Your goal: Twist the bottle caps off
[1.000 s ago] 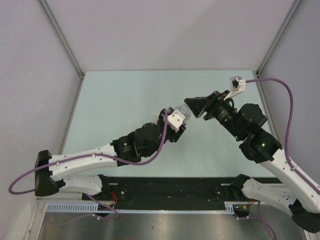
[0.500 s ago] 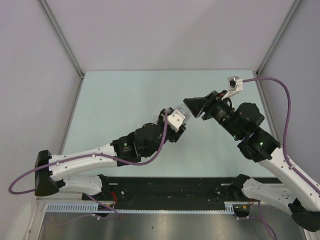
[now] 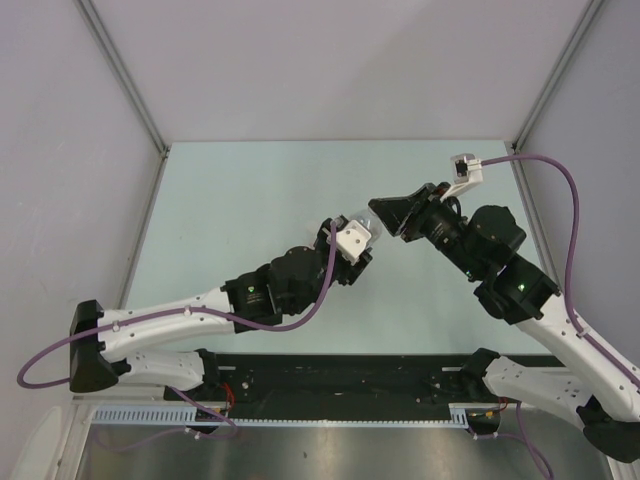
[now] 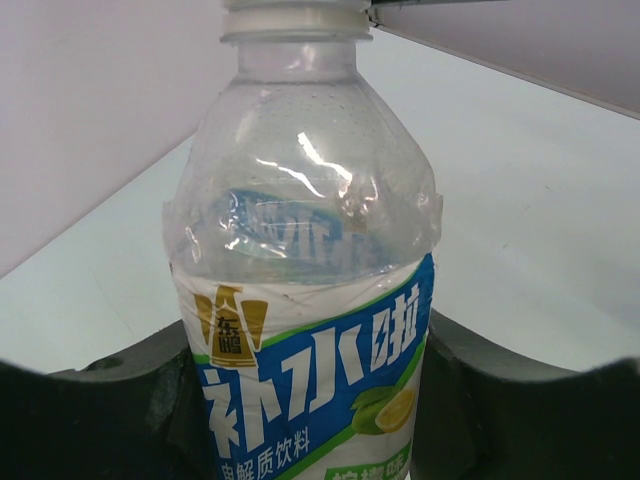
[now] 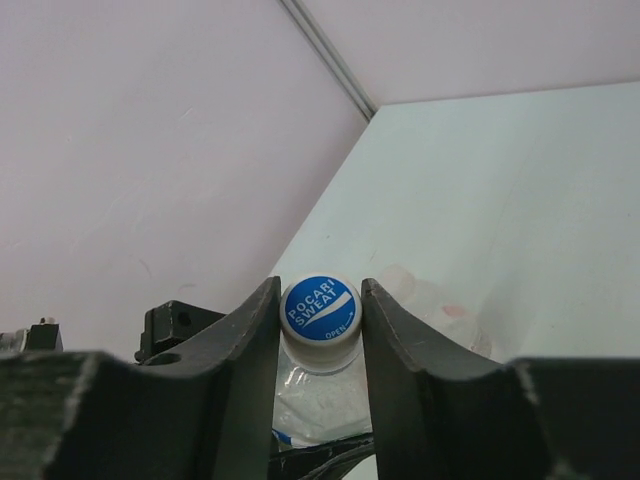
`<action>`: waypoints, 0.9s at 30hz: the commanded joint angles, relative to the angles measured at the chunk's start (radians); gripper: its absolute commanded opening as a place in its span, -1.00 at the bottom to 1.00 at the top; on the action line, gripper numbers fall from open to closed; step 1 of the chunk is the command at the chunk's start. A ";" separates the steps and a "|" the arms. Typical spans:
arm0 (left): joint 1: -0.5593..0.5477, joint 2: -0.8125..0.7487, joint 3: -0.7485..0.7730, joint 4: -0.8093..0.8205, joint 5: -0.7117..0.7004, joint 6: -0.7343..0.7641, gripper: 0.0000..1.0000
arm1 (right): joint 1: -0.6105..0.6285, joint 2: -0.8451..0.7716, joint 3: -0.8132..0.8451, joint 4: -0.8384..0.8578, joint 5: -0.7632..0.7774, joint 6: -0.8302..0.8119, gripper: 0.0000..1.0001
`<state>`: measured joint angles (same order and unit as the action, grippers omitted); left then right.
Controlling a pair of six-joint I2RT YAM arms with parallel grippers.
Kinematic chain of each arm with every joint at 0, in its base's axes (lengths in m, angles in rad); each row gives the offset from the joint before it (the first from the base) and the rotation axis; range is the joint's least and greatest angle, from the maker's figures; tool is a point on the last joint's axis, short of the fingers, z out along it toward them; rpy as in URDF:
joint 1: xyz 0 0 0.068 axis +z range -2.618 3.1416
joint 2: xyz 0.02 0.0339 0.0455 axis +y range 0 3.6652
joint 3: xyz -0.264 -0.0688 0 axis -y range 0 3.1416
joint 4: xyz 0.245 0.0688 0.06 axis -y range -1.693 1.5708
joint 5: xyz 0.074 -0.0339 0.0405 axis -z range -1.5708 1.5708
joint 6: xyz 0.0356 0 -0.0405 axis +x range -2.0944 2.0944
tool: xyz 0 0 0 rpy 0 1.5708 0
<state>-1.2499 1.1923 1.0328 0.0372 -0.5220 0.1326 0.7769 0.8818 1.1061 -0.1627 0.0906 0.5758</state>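
A clear bottle with a blue-white label stands tilted between the two arms, seen small in the top view. My left gripper is shut on its labelled body, black fingers pressing both sides. My right gripper is shut on the bottle's cap, which is white with a blue printed top, fingers touching both sides. In the top view the right gripper meets the left gripper mid-table. The other bottles and caps are out of view.
The pale green table is bounded by grey walls and metal corner posts. Purple cables loop off both arms. A black base rail runs along the near edge.
My right gripper has closed on the cap; its white camera mount shifted a little to the left. The left arm and bottle have not moved.
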 commanded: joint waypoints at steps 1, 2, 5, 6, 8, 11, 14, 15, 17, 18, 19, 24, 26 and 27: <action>-0.008 -0.005 0.027 0.021 -0.026 0.016 -0.99 | 0.004 -0.006 0.028 0.012 0.017 -0.011 -0.41; -0.009 -0.007 0.027 0.021 -0.024 0.016 -1.00 | 0.004 -0.007 0.026 0.014 0.014 -0.014 -0.55; -0.008 -0.020 0.029 0.015 0.023 0.012 -1.00 | 0.004 -0.014 0.018 0.026 -0.018 -0.033 -1.00; -0.009 -0.029 0.026 0.007 0.063 0.009 -0.99 | 0.004 -0.024 0.014 0.038 -0.037 -0.046 -1.00; -0.006 -0.069 0.021 0.006 0.258 0.001 -1.00 | 0.002 -0.032 0.001 0.074 -0.127 -0.092 -1.00; 0.006 -0.103 0.029 -0.013 0.506 -0.028 -1.00 | 0.001 -0.046 0.000 0.094 -0.236 -0.158 -1.00; 0.024 -0.120 0.067 -0.030 0.679 -0.067 -1.00 | 0.001 -0.058 -0.003 0.098 -0.311 -0.201 -1.00; 0.026 -0.123 0.075 -0.060 0.712 -0.074 -1.00 | 0.001 -0.061 -0.003 0.103 -0.336 -0.211 -1.00; 0.043 -0.129 0.090 -0.069 0.810 -0.096 -1.00 | 0.001 -0.070 -0.003 0.106 -0.406 -0.235 -1.00; 0.049 -0.134 0.095 -0.074 0.845 -0.111 -1.00 | -0.001 -0.072 -0.006 0.110 -0.429 -0.241 -1.00; 0.058 -0.143 0.099 -0.077 0.888 -0.117 -1.00 | -0.001 -0.076 -0.006 0.111 -0.477 -0.251 -1.00; 0.158 -0.157 0.121 -0.065 1.231 -0.201 -0.99 | -0.008 -0.106 -0.015 0.138 -0.669 -0.298 -1.00; 0.202 -0.157 0.122 -0.048 1.325 -0.231 -1.00 | -0.013 -0.113 -0.015 0.152 -0.781 -0.301 -1.00; 0.214 -0.155 0.125 -0.042 1.365 -0.261 -1.00 | -0.019 -0.118 -0.015 0.152 -0.817 -0.300 -1.00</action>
<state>-1.0729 1.0363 1.0988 -0.0738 0.4431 -0.0341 0.7624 0.7536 1.1038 -0.0006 -0.4664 0.3286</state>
